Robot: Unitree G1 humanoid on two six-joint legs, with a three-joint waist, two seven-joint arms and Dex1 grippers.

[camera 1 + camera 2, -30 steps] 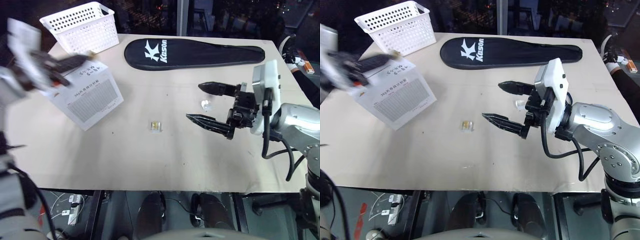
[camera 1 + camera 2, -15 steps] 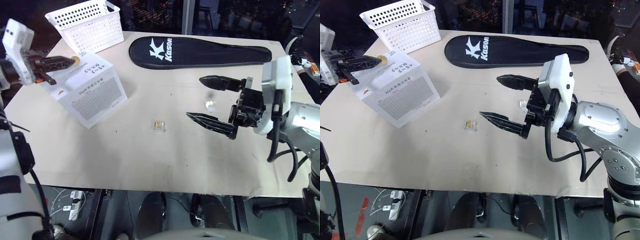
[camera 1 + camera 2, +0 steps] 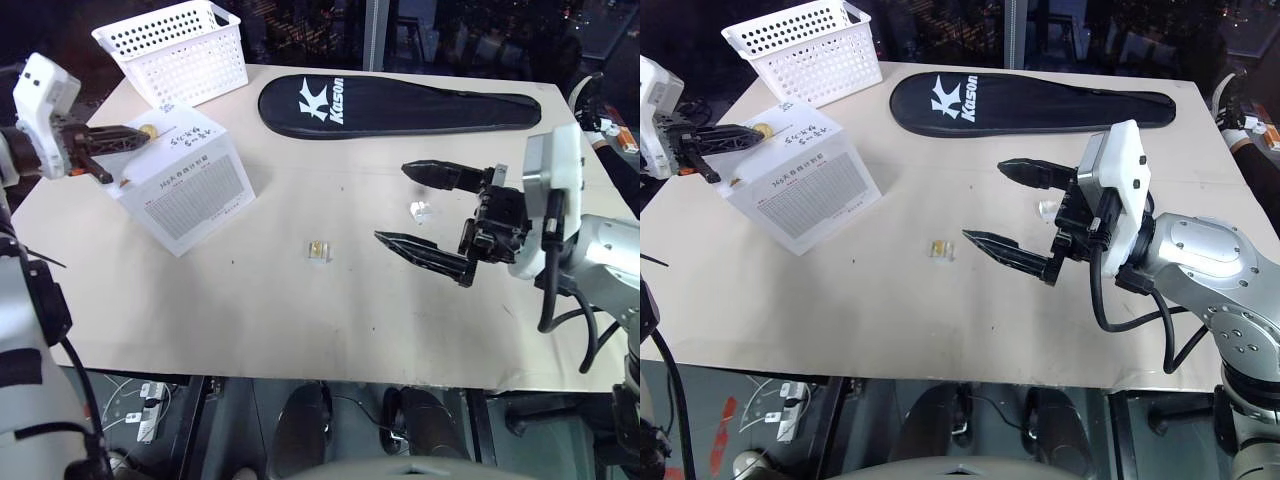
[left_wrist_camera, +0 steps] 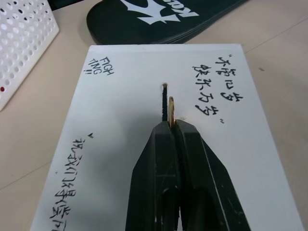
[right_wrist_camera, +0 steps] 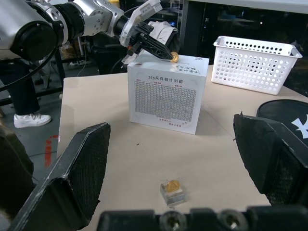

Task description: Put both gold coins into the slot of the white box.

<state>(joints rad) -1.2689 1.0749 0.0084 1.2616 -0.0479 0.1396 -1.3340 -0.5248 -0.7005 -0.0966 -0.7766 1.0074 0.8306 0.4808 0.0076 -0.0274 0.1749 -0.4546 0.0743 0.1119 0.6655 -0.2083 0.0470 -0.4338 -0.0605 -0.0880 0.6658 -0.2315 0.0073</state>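
Note:
The white box (image 3: 185,185) stands at the table's left, its hand-lettered face turned up. My left gripper (image 3: 138,134) is shut on a gold coin (image 4: 171,108), held edge-on just over that face and close beside the dark slot (image 4: 164,100). Whether the coin touches the box I cannot tell. The other gold coin (image 3: 318,247) lies in a small clear holder mid-table. My right gripper (image 3: 390,203) hangs open to the right of that coin, above the table, with nothing between its fingers.
A white perforated basket (image 3: 175,50) stands behind the box at the back left. A long black Kason case (image 3: 395,103) lies across the back. A second small clear holder (image 3: 420,209) sits between my right gripper's fingers in the eye views.
My left gripper has swung down and settled over the box's top with the coin beside the slot. The right gripper has kept still and open.

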